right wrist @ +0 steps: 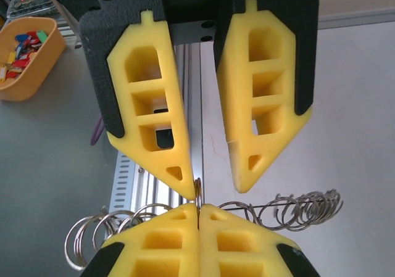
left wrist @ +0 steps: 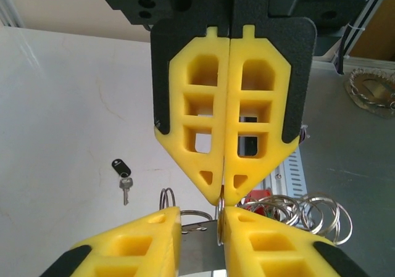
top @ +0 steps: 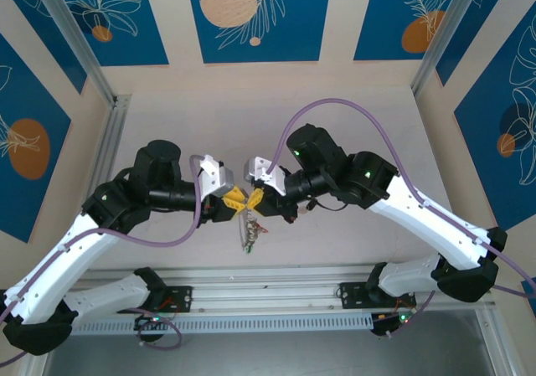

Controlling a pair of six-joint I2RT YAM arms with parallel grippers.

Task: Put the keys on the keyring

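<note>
The keyring (top: 249,232) hangs as a thin metal strand below the two grippers, which meet tip to tip over the table's near middle. My right gripper (right wrist: 199,208) is shut on one small split ring (right wrist: 198,192) of it. Other small rings (right wrist: 290,209) fan out to both sides. My left gripper (left wrist: 200,218) faces it with its jaws apart; the pinched ring (left wrist: 219,218) lies against its right finger's inner face. A red plastic bit (left wrist: 258,194) shows behind the rings (left wrist: 311,212). One black-headed key (left wrist: 123,179) lies alone on the white table.
An orange bowl (right wrist: 24,55) of coloured keys stands on the grey surface beyond the metal rail (top: 268,280). A round dish-like thing with a silvery rim lies on that grey surface. Slanted frame posts (top: 79,41) flank the table.
</note>
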